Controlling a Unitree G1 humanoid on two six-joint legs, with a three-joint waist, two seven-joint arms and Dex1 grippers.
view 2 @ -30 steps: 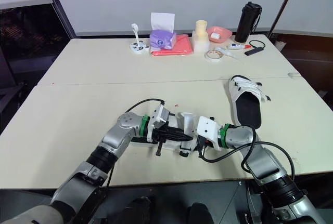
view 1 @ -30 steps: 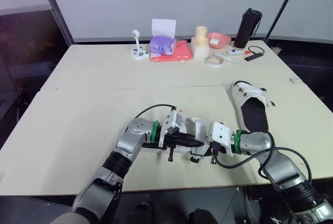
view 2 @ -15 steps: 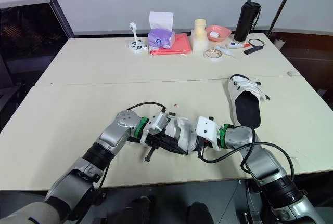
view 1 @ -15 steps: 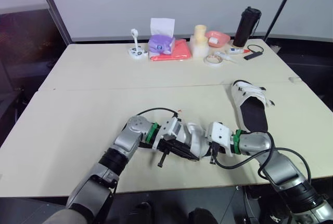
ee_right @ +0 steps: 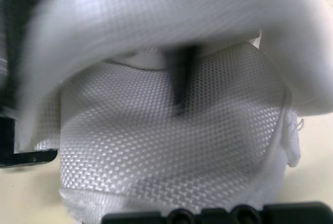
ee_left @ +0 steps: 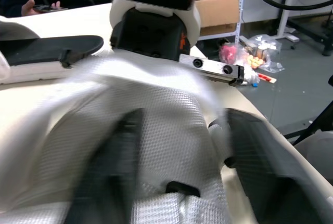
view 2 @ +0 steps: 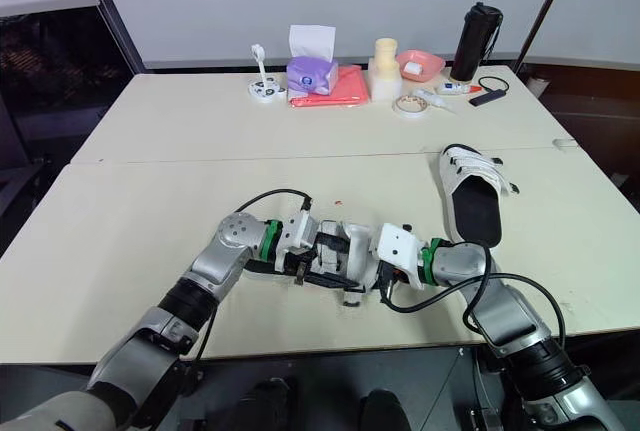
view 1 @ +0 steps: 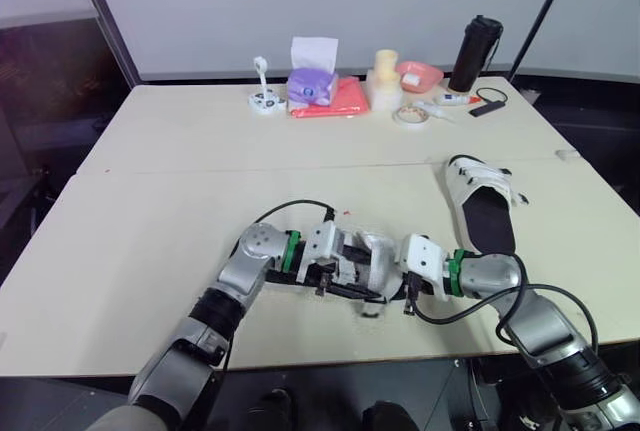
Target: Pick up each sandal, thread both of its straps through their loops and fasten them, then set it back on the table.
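While the near sandal (view 2: 352,239) lies by the bench's (view 2: 130,221) front edge, long axis running left to right, the left pincer (view 2: 318,257) and right pincer (view 2: 373,266) meet it from opposite ends; whether either grips the straps, I cannot tell

My left gripper (ee_left: 182,130) sits close against the sandal's white mesh strap (ee_left: 156,99), which is blurred. Just beyond is my right gripper (ee_left: 152,33). A black sole (ee_left: 52,50) lies on the table (ee_left: 26,91).
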